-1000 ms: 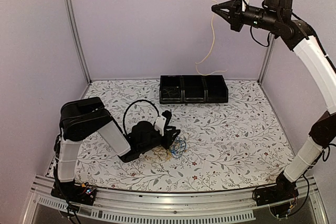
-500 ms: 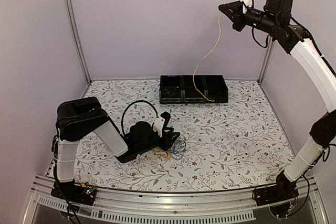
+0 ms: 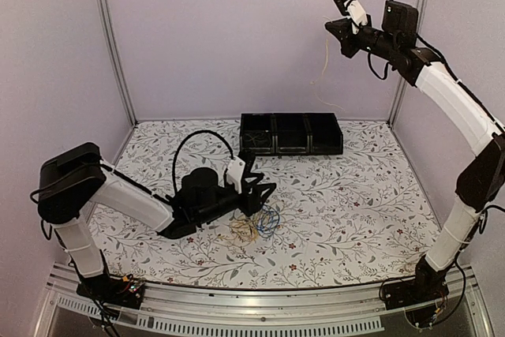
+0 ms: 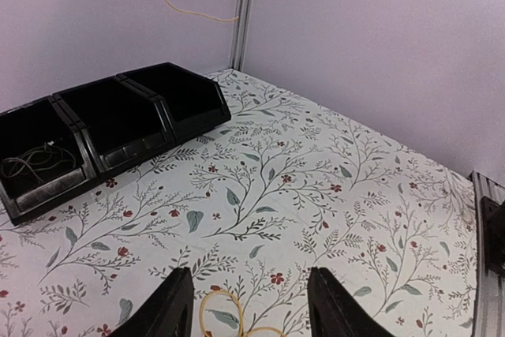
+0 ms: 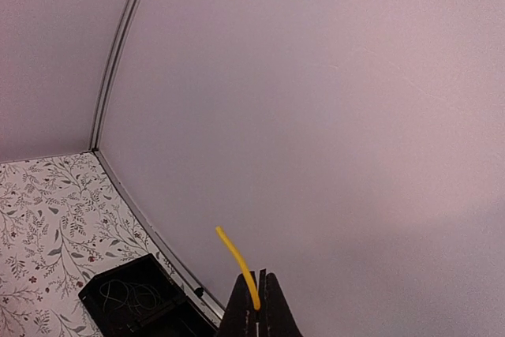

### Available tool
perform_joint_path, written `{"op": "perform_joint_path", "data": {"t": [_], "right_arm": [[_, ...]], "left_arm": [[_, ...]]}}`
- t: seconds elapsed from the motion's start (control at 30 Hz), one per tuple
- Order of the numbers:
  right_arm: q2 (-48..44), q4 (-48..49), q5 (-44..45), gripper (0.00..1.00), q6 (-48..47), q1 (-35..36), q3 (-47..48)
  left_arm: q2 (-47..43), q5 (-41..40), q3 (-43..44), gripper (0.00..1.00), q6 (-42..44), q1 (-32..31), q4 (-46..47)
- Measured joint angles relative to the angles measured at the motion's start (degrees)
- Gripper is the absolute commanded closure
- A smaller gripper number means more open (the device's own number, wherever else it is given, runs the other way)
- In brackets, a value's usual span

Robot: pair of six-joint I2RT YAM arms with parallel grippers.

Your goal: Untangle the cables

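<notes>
We're on the pull-out step. The right gripper [image 5: 257, 286], high up at two o'clock, has its jaws clamped on the yellow cable [image 5: 237, 254], which dangles against the back wall. The black bins [image 3: 292, 145] sit at twelve, with a whitish cable [image 4: 28, 165] lying in the left one. Down at six o'clock lies the tangle [image 3: 254, 226] of blue and yellow cables. Just beside it is the left gripper [image 4: 248, 290], jaws apart and gripping nothing, a yellow loop [image 4: 225, 293] on the table between them. Next, we judge, the right arm must lower its strand into a bin while the left singles out another.

3 black bins [image 3: 291, 147] (joined in a row), floral tablecloth [image 3: 355, 203]
</notes>
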Motion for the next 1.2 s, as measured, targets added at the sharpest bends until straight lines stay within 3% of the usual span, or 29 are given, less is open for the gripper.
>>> {"op": "perform_joint_path", "data": {"t": [0.53,0.93,1.03,1.2], "right_arm": [[14.10,4.90,-1.14,1.00,4.24,-8.41,0.02],[21.90,4.92,1.38,1.00,6.82,-10.88,-1.14],[22.18,5.07,1.60,1.00,6.82,-10.95,-3.41],[22.62,4.17,1.49,1.00,6.78,-10.97,-8.15]], "left_arm": [[-8.68,-5.20,-3.58,0.49,1.05,-4.20,-8.28],[-20.57,-6.56,-3.02,0.46,1.77,-5.29,-19.76],[-22.64,-7.19,0.98,0.39,3.04,-5.29,-26.88],[-23.28,-6.99,18.08,0.37,4.68,-2.84,-41.97]]}}
